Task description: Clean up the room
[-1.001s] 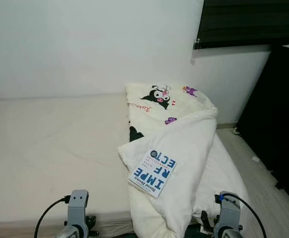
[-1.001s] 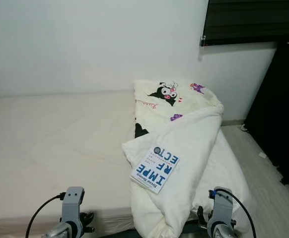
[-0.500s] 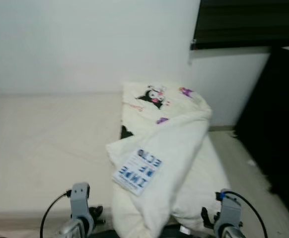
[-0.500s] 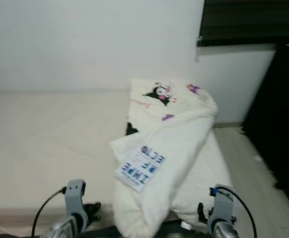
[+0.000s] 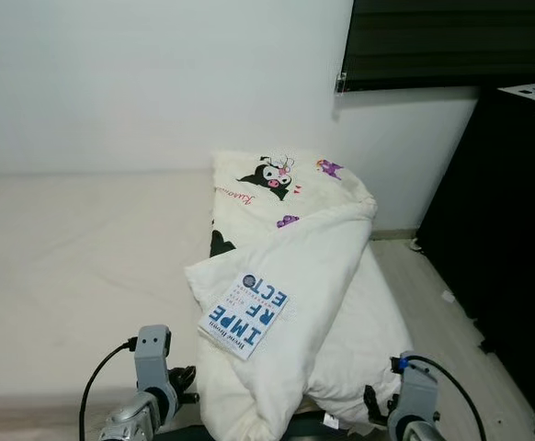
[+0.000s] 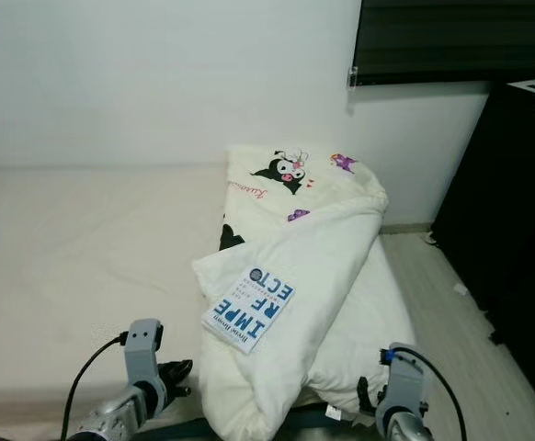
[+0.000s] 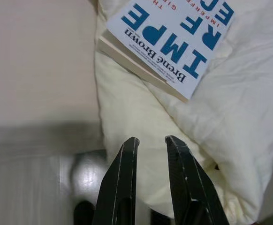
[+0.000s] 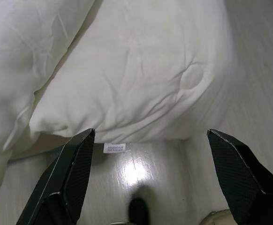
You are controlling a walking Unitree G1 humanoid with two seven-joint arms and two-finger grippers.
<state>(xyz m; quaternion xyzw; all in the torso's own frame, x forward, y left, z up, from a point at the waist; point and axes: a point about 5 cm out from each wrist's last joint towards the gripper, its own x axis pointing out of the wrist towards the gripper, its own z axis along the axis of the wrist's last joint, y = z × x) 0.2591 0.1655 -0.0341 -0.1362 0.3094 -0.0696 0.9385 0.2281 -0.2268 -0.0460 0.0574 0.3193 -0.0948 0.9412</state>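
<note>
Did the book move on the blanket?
No. The book lies at the same spot on the blanket, below the cartoon print. The camera moved, not the book.

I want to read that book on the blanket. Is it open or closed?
Closed. The book lies flat on the bunched-up blanket with its front cover facing up, the big blue title letters showing, and the page edges stacked together along one side.

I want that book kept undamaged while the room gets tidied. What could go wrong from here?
The book lies loose on the sloping, bunched duvet, near its edge; tugging the duvet could slide it onto the floor. The left gripper, nearly closed, points at duvet below the book, so it might catch fabric instead.
</note>
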